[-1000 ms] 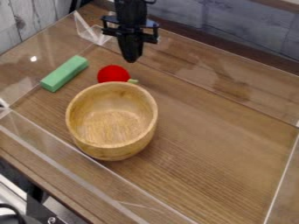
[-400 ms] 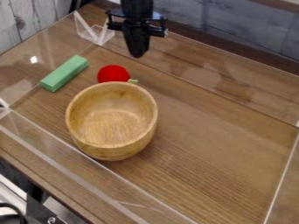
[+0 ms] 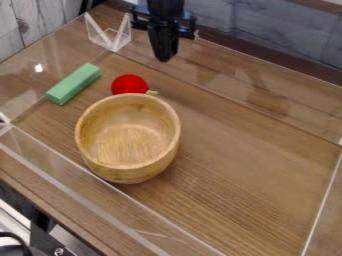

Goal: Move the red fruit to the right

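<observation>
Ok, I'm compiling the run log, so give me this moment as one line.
fingers: shut, above table | red fruit: beside wooden bowl | move right: not done

Red fruit (image 3: 130,86) beside green block (image 3: 74,84), wooden bowl (image 3: 128,138)

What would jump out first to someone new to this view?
Probably the big round wooden bowl, left of centre on the brown table. Next, the glossy red fruit just beyond its far rim, with the green block lying to its left in the picture. The dark robot hand hangs at the top of the picture, beyond the fruit.
</observation>
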Controlling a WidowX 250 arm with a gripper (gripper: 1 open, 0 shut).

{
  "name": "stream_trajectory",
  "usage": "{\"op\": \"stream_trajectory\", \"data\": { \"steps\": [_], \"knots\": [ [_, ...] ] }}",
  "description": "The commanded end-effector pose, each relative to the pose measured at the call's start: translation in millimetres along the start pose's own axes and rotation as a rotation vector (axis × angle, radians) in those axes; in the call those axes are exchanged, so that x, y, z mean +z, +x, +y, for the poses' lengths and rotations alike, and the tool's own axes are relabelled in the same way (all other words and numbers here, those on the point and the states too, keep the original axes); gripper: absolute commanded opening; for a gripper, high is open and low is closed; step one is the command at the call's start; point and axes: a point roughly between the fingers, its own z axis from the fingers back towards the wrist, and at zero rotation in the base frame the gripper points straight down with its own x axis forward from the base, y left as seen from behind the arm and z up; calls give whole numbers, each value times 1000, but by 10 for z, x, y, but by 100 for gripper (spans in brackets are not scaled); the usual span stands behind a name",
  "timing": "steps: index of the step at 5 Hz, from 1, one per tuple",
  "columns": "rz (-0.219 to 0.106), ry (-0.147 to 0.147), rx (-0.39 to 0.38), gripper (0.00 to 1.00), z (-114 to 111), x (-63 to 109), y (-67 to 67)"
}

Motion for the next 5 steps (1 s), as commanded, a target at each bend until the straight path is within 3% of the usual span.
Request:
{"op": "stream_trajectory", "data": {
  "steps": [1,2,3,4,5],
  "knots": [
    [-54,27,-87,0,15,100,121],
    [-45,33,-98,0,169,63,73],
    [-33,39,-110,100,349,-9,36],
    [-41,25,-141,0,267,94,45],
    [-53,13,-168,0,187,225,49]
  ]
}}
